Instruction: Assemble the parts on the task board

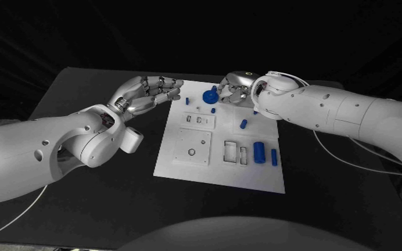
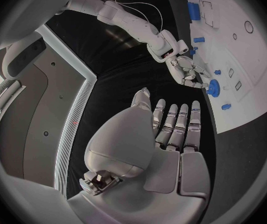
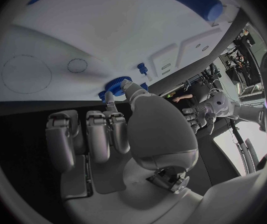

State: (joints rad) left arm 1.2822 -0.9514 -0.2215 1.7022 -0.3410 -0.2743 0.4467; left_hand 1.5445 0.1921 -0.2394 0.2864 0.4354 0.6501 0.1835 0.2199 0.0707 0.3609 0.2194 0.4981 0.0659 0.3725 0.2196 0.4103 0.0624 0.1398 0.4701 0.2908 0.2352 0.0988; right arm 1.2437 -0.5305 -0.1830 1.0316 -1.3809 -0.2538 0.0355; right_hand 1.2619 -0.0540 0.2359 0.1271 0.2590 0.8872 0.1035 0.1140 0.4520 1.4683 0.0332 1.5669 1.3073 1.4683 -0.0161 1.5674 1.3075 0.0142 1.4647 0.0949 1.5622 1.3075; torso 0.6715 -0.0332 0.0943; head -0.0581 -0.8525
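The white task board (image 1: pixel 219 167) lies in the middle of the black table. At its far edge sits a blue gear (image 1: pixel 210 95), and my right hand (image 1: pixel 236 87) pinches it between thumb and a finger; the right wrist view shows the fingertips (image 3: pixel 110 100) on the gear (image 3: pixel 113 86). My left hand (image 1: pixel 151 94) hovers at the board's far left corner with its fingers stretched out and nothing in it. A blue cylinder (image 1: pixel 259 151) and a thin blue bar (image 1: pixel 274 157) lie on the board's right side. Small blue pegs (image 1: pixel 244 124) stand near the middle.
White blocks with slots and holes (image 1: pixel 193 146) are fixed on the board's left and middle. Two more small pegs (image 1: pixel 187 101) stand beside the gear. Cables (image 1: pixel 352 152) trail from my right arm across the table at the right.
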